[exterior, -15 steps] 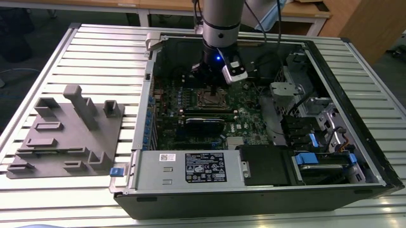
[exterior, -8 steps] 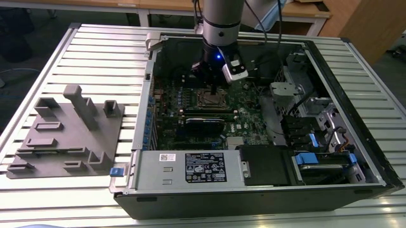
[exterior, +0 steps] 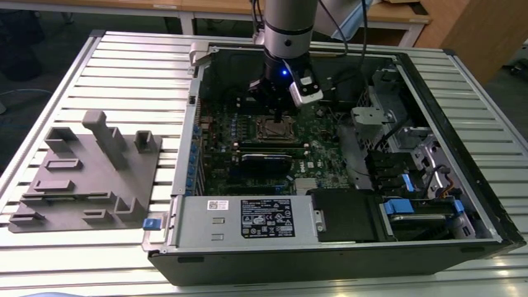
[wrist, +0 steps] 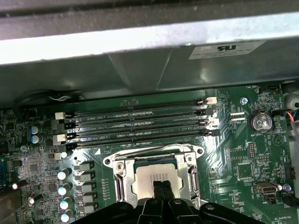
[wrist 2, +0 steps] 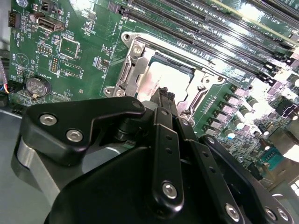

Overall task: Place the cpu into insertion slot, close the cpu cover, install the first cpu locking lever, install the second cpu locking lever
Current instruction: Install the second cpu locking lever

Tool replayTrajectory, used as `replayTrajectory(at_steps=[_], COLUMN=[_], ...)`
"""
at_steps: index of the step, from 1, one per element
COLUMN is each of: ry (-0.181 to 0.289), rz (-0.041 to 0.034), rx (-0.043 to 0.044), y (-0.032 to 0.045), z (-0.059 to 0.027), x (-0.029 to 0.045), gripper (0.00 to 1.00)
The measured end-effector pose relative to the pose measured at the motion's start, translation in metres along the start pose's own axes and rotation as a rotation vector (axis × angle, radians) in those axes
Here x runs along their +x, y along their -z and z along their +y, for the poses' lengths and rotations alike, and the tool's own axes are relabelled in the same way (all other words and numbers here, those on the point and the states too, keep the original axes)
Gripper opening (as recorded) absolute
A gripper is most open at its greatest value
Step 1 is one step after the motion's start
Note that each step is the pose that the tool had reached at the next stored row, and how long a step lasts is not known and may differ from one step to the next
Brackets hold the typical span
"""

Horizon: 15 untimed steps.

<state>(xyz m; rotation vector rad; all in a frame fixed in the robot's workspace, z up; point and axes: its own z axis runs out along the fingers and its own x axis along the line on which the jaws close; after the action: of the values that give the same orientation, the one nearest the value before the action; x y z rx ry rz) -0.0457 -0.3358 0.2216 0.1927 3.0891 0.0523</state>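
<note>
Cpu point(wrist: 152, 179) silver-grey, seated under cover point(wrist: 154, 156).

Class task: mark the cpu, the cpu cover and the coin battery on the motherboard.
cpu point(wrist: 150, 179): first wrist view, its bare silver top.
cpu cover point(wrist: 118, 183): first wrist view, one side bar of the metal frame.
coin battery point(wrist: 260, 122): first wrist view, its round face.

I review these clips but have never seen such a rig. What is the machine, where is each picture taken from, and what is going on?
One robot arm reaches into an open computer case on a slatted table. The exterior view looks down on the scene; both wrist views ride on the arm. The gripper, fingers together, is at the cpu, which sits in the insertion slot with the cpu cover framing it. Memory slots lie beside. A grey fixture lies on the table at the exterior view's left.
</note>
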Motion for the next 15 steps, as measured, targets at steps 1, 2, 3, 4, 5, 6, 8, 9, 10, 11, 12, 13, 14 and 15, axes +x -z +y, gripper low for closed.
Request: replayTrajectory(at_steps=[1,2,3,4,5,6,8,9,10,11,12,13,14,15], ry=[0.000,0.000,0.000,0.000,0.000,0.000,0.000,0.000,0.000,0.000,0.000,0.000,0.000,0.000], rz=[0.0000,-0.0015,-0.0028,-0.0031,-0.0033,-0.0034,-0.0037,-0.0038,-0.0040,-0.0041,-0.0042,-0.0043,-0.0045,-0.0046], rx=[0.0000,-0.0002,-0.0002,-0.0003,-0.0003,-0.0004,-0.0004,-0.0004,-0.0005,-0.0005,-0.0005,-0.0005,-0.0005,-0.0005], y=[0.0000,0.0001,0.0001,0.0000,0.0000,0.0000,0.0000,0.0000,0.0000,0.0000,0.0000,0.0000,0.0000,0.0000], z=[0.0000,-0.0001,-0.0001,-0.0001,-0.0001,-0.0001,0.0000,0.0000,0.0000,0.0000,0.0000,0.0000,0.0000,0.0000], x=[0.0000,0.0003,0.0003,0.0002,0.0003,0.0003,0.0003,0.0003,0.0003,0.0003,0.0003,0.0003,0.0003,0.0003], gripper=[0.11,0.11,0.11,0.11,0.11,0.11,0.11,0.11,0.11,0.11,0.11,0.11,0.11,0.11])
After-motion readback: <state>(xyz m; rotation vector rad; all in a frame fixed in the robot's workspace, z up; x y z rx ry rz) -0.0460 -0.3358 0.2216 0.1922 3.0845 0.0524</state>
